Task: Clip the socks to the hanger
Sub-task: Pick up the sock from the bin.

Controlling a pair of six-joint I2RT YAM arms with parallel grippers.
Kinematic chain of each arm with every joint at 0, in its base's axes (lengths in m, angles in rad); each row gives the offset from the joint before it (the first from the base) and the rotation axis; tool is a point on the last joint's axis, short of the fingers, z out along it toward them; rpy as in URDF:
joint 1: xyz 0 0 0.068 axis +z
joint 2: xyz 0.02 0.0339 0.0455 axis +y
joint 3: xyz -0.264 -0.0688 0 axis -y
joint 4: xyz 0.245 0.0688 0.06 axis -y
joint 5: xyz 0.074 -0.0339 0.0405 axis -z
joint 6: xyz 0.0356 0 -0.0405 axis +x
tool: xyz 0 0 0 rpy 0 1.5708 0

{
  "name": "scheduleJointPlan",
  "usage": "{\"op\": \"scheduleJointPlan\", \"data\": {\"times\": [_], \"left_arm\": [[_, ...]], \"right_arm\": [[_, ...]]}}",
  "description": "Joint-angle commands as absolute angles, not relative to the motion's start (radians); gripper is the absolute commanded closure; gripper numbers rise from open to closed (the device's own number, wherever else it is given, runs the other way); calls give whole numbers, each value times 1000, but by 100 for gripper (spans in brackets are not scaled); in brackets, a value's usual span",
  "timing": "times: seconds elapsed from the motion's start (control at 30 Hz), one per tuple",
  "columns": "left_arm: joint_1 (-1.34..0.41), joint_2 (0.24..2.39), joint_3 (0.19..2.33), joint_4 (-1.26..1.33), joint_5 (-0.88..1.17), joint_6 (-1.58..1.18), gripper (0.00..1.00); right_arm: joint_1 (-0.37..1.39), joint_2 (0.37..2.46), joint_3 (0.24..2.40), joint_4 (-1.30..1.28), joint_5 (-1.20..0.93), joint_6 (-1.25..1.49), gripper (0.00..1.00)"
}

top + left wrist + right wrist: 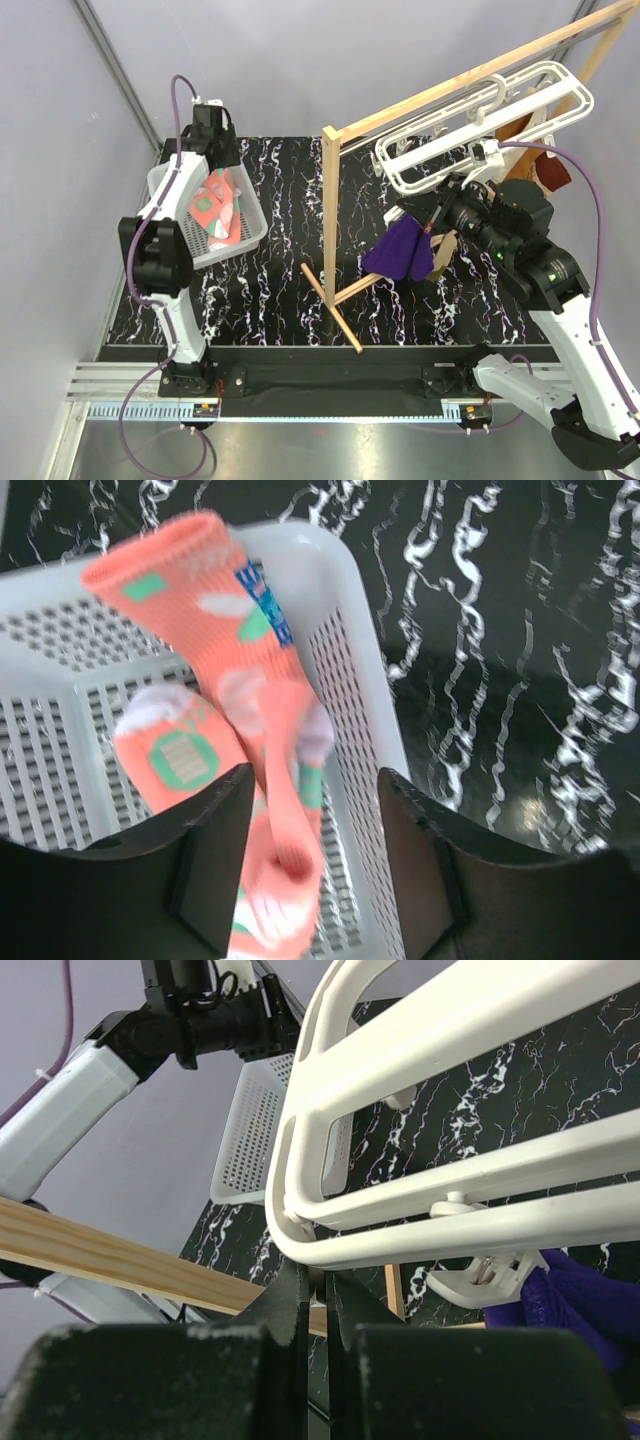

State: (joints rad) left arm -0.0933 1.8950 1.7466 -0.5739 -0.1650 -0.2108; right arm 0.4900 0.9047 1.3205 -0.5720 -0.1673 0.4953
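Left claw [315, 780] wide, pink sock [290, 730] between fingers, in white basket [350, 680]. Go down straight, pinch sock middle, lift slow. Right claw [313, 1290] pinched narrow on hanger [450, 1175] rim; hold steady.

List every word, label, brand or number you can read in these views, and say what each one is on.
No text can be read in any view.
Pink sock: light marks on a blue patch near the cuff, possibly letters, too blurred to read.
Scale strip along the front rail: tick marks only; any numbers are too small to read.
White hanger: no print visible.
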Motion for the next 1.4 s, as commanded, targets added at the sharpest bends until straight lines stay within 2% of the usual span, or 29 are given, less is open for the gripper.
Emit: {"op": "scheduleJointPlan", "data": {"times": [0.0, 0.3, 0.4, 0.53, 0.67, 0.7, 0.8, 0.9, 1.03, 1.17, 1.27, 1.3, 1.37], "left_arm": [[-72, 1963, 1870, -572, -182, -110, 45], [-71, 2074, 1835, -529, -192, -109, 46], [-72, 2109, 1825, -515, -178, -109, 49], [-72, 2157, 1842, -503, -199, -92, 63], [-69, 2181, 1885, -534, -212, -75, 88], [-69, 2163, 1881, -537, -212, -72, 100], [-69, 2094, 1839, -519, -204, -86, 100], [-71, 1936, 1746, -482, -170, -135, 100], [-69, 1633, 1576, -372, 33, -228, 100], [-69, 1425, 1457, -325, 227, -311, 100], [-71, 1283, 1346, -232, 435, -368, 100], [-71, 1222, 1278, -192, 574, -385, 100], [-78, 1174, 1201, -4, 725, -464, 100]], "right_arm": [[494, 919, 1307, -604, -207, 480, 100], [492, 922, 1322, -611, -221, 477, 100], [492, 922, 1327, -615, -219, 474, 100], [494, 920, 1327, -621, -219, 477, 100], [492, 916, 1328, -621, -219, 483, 100], [492, 913, 1330, -623, -219, 483, 100], [492, 911, 1331, -627, -216, 483, 100], [492, 911, 1331, -629, -219, 485, 100], [492, 916, 1331, -617, -230, 495, 100], [492, 920, 1328, -604, -238, 499, 100], [492, 920, 1328, -598, -238, 495, 100], [492, 920, 1327, -598, -239, 495, 100], [494, 923, 1328, -598, -245, 491, 100]]}}
